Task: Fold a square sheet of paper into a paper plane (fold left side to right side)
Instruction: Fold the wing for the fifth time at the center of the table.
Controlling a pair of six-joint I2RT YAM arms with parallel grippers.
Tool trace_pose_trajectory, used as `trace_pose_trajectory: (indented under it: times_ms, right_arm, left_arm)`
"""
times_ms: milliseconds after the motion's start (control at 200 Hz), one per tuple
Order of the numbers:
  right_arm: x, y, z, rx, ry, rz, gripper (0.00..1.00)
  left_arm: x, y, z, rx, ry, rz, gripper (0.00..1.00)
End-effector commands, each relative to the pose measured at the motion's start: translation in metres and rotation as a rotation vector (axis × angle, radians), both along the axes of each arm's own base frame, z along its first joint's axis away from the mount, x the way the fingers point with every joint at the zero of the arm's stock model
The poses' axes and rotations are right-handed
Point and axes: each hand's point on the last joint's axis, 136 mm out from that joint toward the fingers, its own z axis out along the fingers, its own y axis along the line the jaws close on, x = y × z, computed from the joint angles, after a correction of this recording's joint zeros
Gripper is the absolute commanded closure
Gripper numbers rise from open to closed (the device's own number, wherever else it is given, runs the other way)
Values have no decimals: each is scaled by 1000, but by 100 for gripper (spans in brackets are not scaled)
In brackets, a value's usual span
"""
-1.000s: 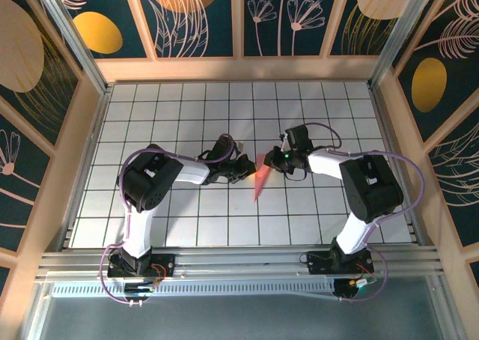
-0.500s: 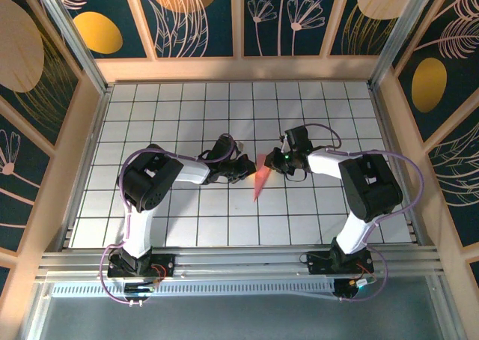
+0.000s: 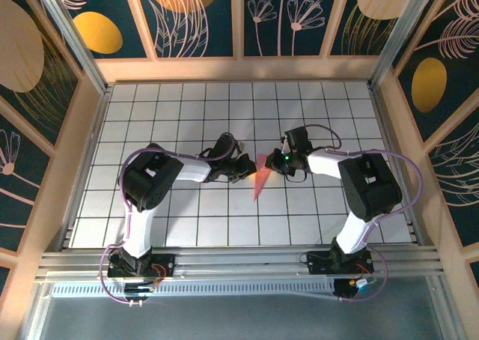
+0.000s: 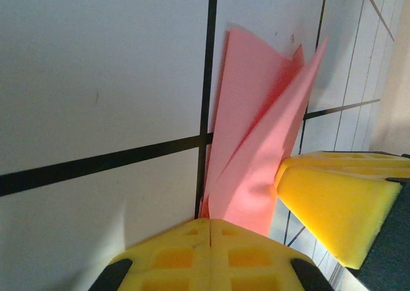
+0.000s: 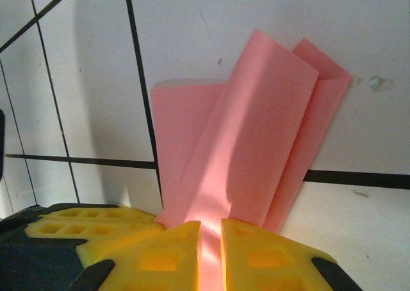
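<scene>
Paper plane (image 3: pixel 259 177), bare table (image 3: pixel 217 115) around

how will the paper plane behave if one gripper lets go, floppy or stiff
Likely floppy: the paper plane is thin, and its layers fan apart beyond the right gripper. The lengthwise creases probably stiffen it. It looks light, so a nudge from the left gripper could easily slide it.
</scene>
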Motion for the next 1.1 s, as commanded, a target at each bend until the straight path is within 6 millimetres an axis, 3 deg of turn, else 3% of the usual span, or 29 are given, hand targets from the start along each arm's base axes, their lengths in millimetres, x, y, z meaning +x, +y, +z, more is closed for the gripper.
trace_pose_trajectory:
  times_ms: [0, 561, 756, 891, 941, 1096]
  right_arm:
    - [-12, -7, -16, -47, 43, 0, 84]
    - [-26, -16, -35, -75, 86, -9, 84]
    - [-38, -26, -49, -90, 123, -19, 86]
    - [-42, -31, -54, -97, 136, -23, 87]
    - [-42, -31, -55, -99, 139, -21, 87]
    - [-40, -30, -56, -99, 139, -15, 88]
  left_arm:
    - [-25, 13, -67, 168, 89, -12, 100]
    - [-23, 12, -60, 159, 63, -7, 94]
    - [-7, 12, -22, 123, -44, 25, 85]
    - [9, 23, 24, 109, -140, 67, 78]
    - [6, 34, 32, 127, -159, 77, 77]
    - [-3, 41, 73, 131, -219, 38, 75]
